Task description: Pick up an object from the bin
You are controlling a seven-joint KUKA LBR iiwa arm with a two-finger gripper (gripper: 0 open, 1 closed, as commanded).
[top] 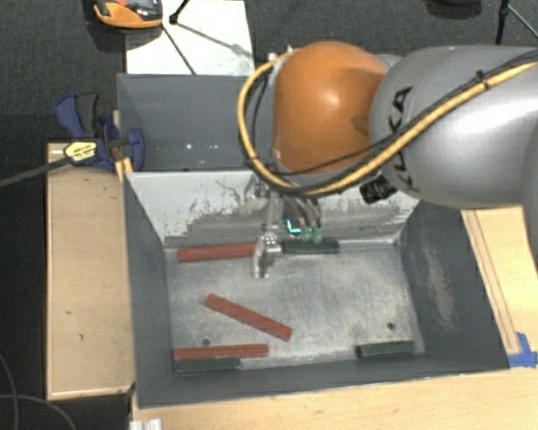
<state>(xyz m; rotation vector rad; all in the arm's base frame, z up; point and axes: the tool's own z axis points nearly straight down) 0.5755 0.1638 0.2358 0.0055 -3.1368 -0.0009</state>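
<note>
Bin (pixel 430 275) with red bars (pixel 248 316), green bars (pixel 385 348); end effector (pixel 283 246) at rear, grip unclear.

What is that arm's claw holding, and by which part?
Cannot tell: the gripper sits at the far wall, between a flat red-brown stick and a flat dark green stick.

Robotics laboratory test cell: an industrial arm (pixel 460 132) with exposed cabling (pixel 248 122) reaches into a scuffed grey metal bin (pixel 447 274), dark carpet (pixel 34 50) around it.
</note>
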